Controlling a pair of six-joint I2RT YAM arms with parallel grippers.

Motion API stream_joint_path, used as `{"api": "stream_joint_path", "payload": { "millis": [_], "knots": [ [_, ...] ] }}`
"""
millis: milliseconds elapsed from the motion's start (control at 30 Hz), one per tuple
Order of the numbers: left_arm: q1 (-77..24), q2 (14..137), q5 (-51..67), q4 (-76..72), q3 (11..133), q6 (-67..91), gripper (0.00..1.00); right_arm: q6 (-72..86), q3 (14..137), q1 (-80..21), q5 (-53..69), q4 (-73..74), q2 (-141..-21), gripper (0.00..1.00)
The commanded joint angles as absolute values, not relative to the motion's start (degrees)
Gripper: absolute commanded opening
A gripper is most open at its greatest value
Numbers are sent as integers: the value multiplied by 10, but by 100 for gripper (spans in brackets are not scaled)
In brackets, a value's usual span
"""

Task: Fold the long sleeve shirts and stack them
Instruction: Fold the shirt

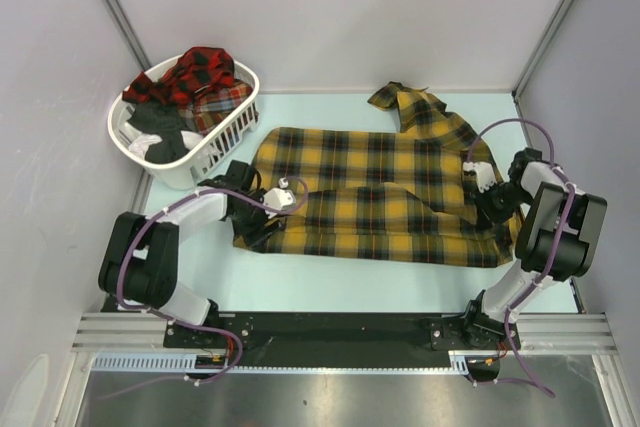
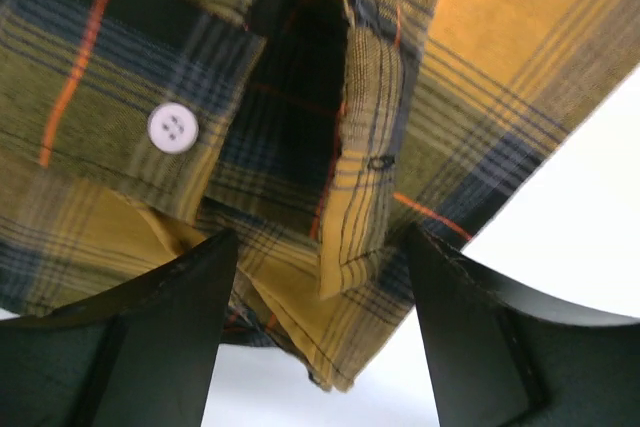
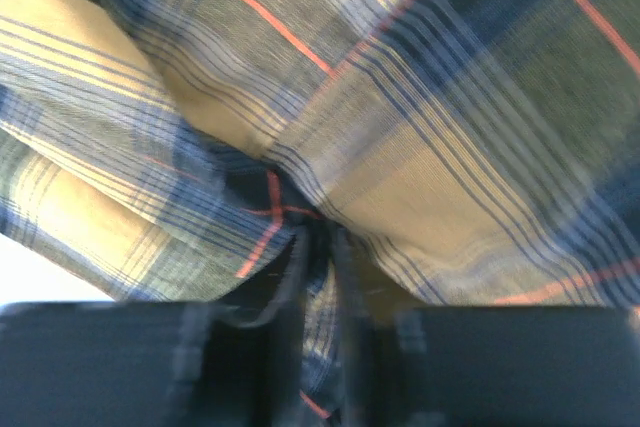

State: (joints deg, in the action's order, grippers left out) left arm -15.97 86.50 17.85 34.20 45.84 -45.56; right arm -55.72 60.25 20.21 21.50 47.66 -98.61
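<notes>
Spanning the scene is a pale mint table (image 1: 330, 282), boxed in by plain grey walls (image 1: 330, 7). At far left a white basket (image 1: 178, 175) holds crumpled red-and-black shirts (image 1: 200, 72). Just right of it, the left gripper (image 2: 320, 347) sits at the left edge of the mustard-yellow shirt (image 1: 380, 197), its fingers (image 2: 170, 337) spread apart with a buttoned edge of cloth hanging loose between them. That shirt lies mostly flat across the middle of the table, its long axis running left to right, with one flap poking toward the far wall at the right end. There the right gripper (image 3: 320, 257), blurred, looks pinched together on a fold of the same shirt.
</notes>
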Motion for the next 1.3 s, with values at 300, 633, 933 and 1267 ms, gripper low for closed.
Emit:
{"api": "stream_joint_path", "payload": {
  "millis": [300,633,933,1267],
  "knots": [
    [-146,792,157,428,498,-443,80,-548,746,300,177,646,-942,50],
    [-149,697,206,461,429,-581,81,-475,624,324,175,622,-907,49],
    [-161,752,156,362,380,-586,80,-376,592,299,119,540,-961,51],
    [-161,800,102,324,352,-620,74,-371,513,284,43,459,-959,50]
  ]
}}
